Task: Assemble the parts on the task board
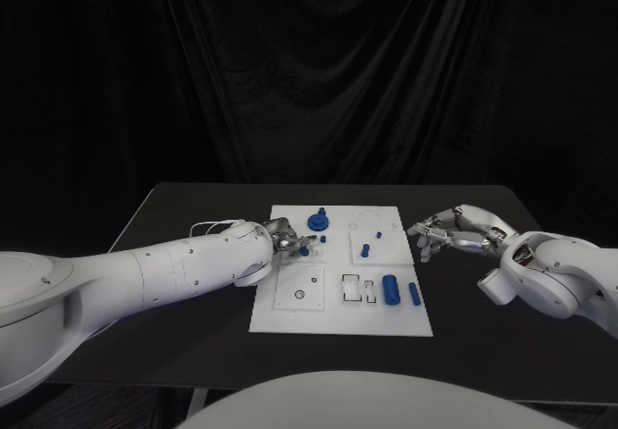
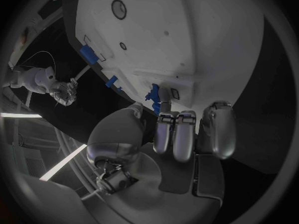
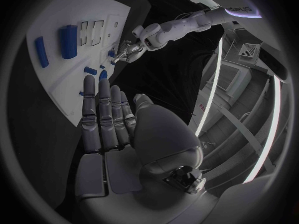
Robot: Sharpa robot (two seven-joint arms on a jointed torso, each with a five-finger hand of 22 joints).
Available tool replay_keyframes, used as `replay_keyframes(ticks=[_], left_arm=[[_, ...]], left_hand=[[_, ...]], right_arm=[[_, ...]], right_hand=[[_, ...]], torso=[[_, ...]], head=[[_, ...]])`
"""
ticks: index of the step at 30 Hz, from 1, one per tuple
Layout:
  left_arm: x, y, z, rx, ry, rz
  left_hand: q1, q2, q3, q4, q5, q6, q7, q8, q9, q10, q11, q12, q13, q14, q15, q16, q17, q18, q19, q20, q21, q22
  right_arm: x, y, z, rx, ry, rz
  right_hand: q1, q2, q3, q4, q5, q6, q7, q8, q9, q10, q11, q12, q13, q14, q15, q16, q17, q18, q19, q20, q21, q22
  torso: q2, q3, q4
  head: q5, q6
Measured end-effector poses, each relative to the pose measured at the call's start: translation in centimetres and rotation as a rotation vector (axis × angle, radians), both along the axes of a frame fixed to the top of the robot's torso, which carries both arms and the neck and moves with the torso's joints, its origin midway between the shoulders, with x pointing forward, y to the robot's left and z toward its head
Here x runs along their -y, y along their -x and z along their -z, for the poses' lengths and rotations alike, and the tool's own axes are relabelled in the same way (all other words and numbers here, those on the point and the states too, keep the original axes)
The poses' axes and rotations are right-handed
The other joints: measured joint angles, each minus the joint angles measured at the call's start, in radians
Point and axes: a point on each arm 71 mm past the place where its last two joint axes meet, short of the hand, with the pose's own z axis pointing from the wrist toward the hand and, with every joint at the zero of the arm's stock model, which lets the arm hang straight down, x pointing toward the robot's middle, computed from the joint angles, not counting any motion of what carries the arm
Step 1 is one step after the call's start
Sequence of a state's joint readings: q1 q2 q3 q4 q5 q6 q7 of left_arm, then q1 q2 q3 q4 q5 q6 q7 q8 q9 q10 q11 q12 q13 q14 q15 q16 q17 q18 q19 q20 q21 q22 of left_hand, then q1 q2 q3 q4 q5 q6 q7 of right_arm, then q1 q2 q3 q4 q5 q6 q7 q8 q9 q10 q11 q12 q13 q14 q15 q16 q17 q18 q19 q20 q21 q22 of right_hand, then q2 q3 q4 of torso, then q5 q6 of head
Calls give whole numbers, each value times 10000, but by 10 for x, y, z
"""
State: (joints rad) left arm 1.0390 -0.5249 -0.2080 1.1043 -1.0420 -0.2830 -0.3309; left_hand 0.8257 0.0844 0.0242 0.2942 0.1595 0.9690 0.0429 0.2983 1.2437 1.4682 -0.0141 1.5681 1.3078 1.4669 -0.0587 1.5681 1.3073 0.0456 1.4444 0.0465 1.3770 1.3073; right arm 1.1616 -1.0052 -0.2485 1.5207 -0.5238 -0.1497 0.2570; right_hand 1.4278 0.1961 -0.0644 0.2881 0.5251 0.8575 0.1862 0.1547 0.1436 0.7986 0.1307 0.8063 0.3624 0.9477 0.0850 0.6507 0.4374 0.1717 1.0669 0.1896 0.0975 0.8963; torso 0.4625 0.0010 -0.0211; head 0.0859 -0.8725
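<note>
Counter (image 1: 180, 214): matte black, flat, rectangular, carrying the task board at its middle.

Task board (image 1: 338, 317): a smooth white rectangular plate with raised square panels, round holes and rectangular cut-outs (image 1: 353, 287) seen on its surface. It is also recorded in the left wrist view (image 2: 187, 30) and the right wrist view (image 3: 56, 79).

Parts, all glossy blue plastic: a thick cylinder (image 1: 390, 290) is laid flat near the board's right front, and a thinner rod (image 1: 414, 293) lies just beside it, nearer the right edge. Both are seen again in the right wrist view, cylinder (image 3: 69, 35) and rod (image 3: 41, 52). A knobbed piece (image 1: 318, 219) stands upright near the far edge of the board. Small pegs (image 1: 367, 249) are scattered in the middle of the board.

Left robot hand (image 1: 286, 241): silver, jointed, placed over the board's left edge. Its fingers are closed narrowly on a small blue part (image 1: 304, 251); in the left wrist view the part (image 2: 154, 93) is pinched at the fingertips (image 2: 164, 104), right at the board's edge.

Right robot hand (image 1: 445, 234): silver, held just off the board's right edge, above the counter. Nothing is held; in the right wrist view its fingers (image 3: 106, 112) are stretched out straight and side by side, with the thumb apart.
</note>
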Motion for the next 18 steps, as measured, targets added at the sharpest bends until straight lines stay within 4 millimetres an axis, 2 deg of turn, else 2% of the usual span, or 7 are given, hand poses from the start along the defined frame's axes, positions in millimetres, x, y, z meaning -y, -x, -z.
replay_keyframes(ticks=[2,5,7,14,18], left_arm=[[-1,0,0,30,19,6],[-1,1,1,122,92,39],[-1,2,2,202,165,83],[3,2,0,496,417,274],[5,2,-1,577,507,379]], left_hand=[[99,130,-106,-5,219,51,-16,148,155,-35,-35,0,0,-7,-10,0,0,0,39,-38,50,0],[479,489,-219,-4,1059,93,-25,423,414,-11,-122,0,0,-3,-114,0,0,0,131,-88,167,0],[813,567,-309,-18,1507,82,-95,574,535,-30,-141,0,0,-5,-116,0,0,-1,163,-90,243,0],[1139,712,-338,8,2063,65,-112,661,623,-11,-193,0,0,0,-183,0,0,0,198,-125,243,0],[1190,661,-363,-17,2087,30,-147,696,623,-11,-194,0,0,0,-183,0,0,-1,198,-125,243,0]], right_arm=[[0,0,0,-6,1,-3],[0,0,0,-20,6,-5],[0,0,0,-28,10,-4],[0,0,0,-43,17,-2],[0,0,0,-49,18,-5]], right_hand=[[0,0,0,0,0,0,0,0,0,0,0,0,0,0,0,0,0,0,0,0,0,0],[0,0,0,0,0,0,0,0,0,0,0,0,0,0,0,0,-9,1,0,0,0,0],[0,0,0,0,0,0,0,0,0,0,0,0,1,0,0,0,-9,0,0,0,0,0],[0,0,28,29,0,0,0,0,1,0,0,0,1,-1,0,0,-9,0,0,0,0,1],[0,0,28,29,0,0,0,0,1,0,0,0,1,0,0,0,-9,0,0,0,0,1]], torso=[[-1,0,-1],[-1,0,-1],[0,0,-1],[1,-1,0],[1,-1,1]], head=[[-3,0],[4,0],[11,0],[-20,0],[-35,0]])
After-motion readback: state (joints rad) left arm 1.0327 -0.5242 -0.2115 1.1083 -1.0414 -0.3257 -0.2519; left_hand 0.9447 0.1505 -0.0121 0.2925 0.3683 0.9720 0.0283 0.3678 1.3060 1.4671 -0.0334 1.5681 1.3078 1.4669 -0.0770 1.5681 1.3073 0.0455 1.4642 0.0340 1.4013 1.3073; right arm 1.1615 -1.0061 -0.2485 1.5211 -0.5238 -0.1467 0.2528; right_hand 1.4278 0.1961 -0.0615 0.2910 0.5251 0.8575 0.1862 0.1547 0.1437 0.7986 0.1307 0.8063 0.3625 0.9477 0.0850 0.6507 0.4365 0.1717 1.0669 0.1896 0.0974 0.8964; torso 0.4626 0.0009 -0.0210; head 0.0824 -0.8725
